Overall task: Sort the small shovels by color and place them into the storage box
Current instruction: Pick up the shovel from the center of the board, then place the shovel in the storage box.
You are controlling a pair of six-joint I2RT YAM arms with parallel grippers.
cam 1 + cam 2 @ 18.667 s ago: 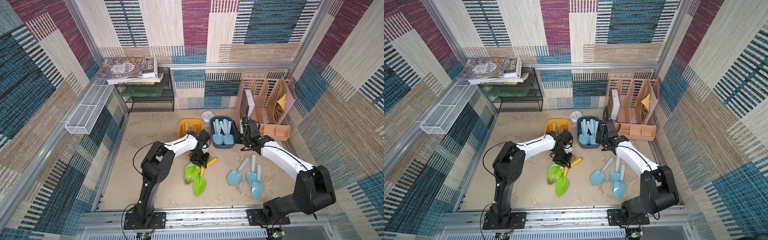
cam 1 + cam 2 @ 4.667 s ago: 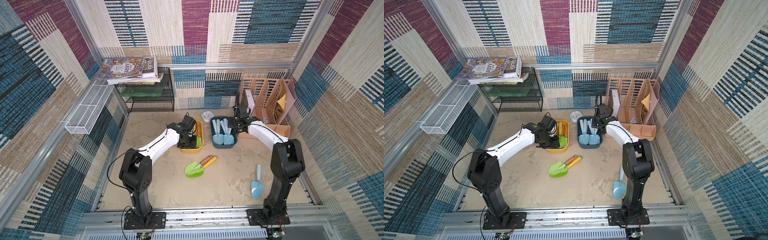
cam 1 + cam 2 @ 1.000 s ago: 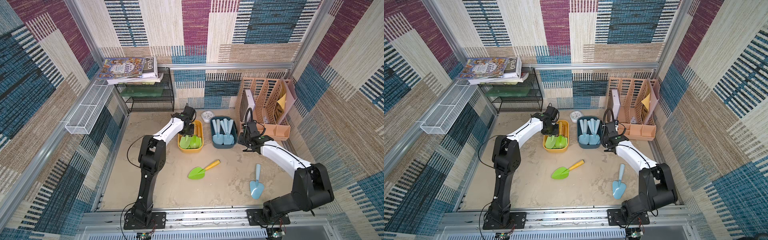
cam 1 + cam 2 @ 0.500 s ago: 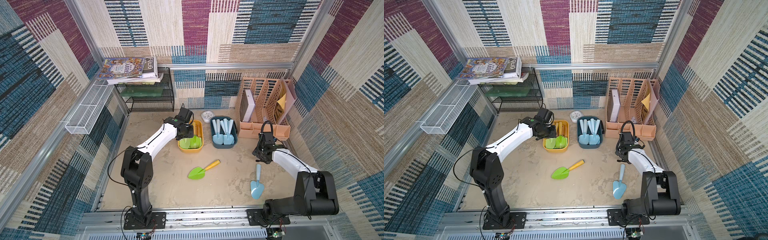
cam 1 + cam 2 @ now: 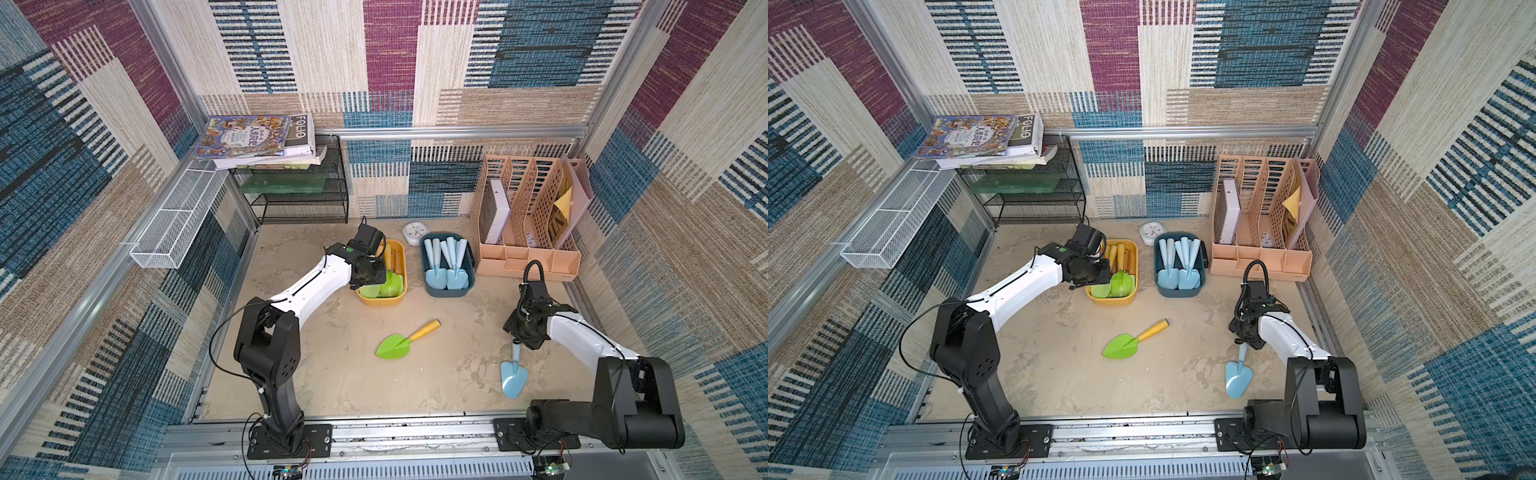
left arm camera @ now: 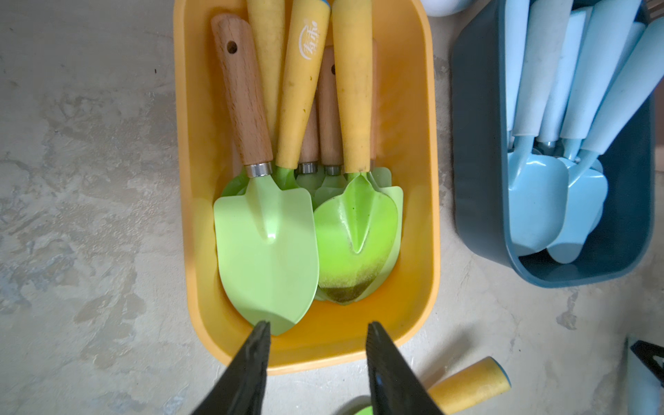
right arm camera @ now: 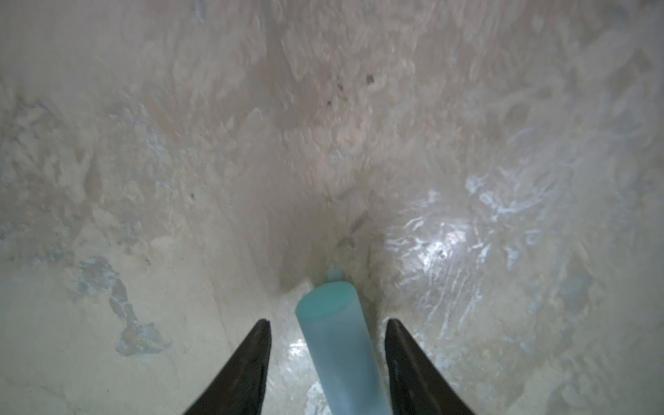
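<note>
One blue shovel [image 5: 514,379] lies front-to-back, blade toward your arm bases, handle between the spread jaws of your right gripper [image 7: 327,321]; your left gripper [image 6: 318,323] gapes too.

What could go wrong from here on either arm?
1. The right gripper stands open around just the handle end of the blue shovel; gripped there, the blade may swing or slip out.
2. That handle lies slanted between the jaws, so closing could twist it.
3. The left gripper, open, hangs over the rim of the yellow bin; turning toward the green shovel it might clip the bin.
</note>
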